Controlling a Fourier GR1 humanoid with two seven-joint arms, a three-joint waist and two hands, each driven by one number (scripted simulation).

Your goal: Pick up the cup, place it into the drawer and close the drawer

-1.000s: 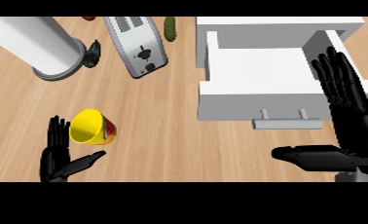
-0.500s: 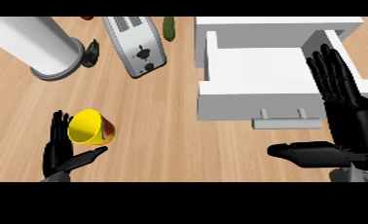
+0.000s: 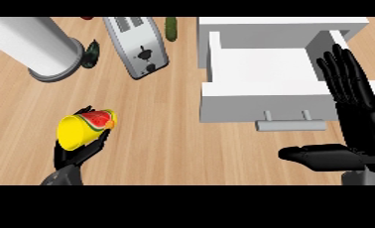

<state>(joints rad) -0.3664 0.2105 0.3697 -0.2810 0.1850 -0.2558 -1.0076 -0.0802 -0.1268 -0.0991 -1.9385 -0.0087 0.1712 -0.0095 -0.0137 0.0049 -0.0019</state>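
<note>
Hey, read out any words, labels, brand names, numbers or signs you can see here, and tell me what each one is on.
No readable text anywhere in the head view.
yellow cup, held in the left hand: a red and green fruit picture, no letters.
toaster: small dark marks on top, too small to read as signs.
drawer: plain white, no label.

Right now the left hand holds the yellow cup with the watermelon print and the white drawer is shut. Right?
No: the head view shows the white drawer pulled open, grey bar handle toward the robot. The rest stands: the left hand is curled round the yellow watermelon-print cup.
</note>
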